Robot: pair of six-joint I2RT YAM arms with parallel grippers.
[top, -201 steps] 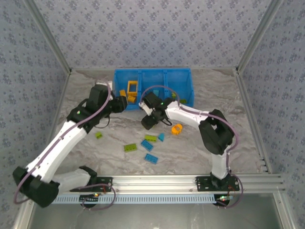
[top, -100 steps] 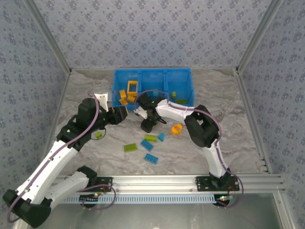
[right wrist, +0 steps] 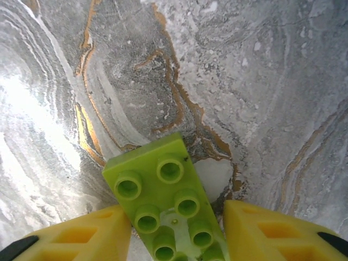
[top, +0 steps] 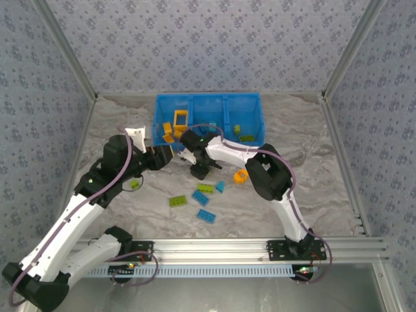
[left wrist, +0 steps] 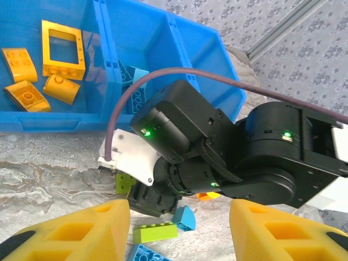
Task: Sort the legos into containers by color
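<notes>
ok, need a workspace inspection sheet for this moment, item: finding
Surface: grey marbled table, nothing spilled.
Job's things: blue bin at the far side, with orange pieces in its left compartment, blue bricks in the middle and green bricks in the right. Several loose bricks lie on the table in front of it.
Clutter: nothing seen.
Grippers: left gripper open and empty. Right gripper closing on a lime brick.
Cables: purple cable loops over the right wrist; no snag seen.
Surroundings: patterned walls, aluminium rail at the near edge.
</notes>
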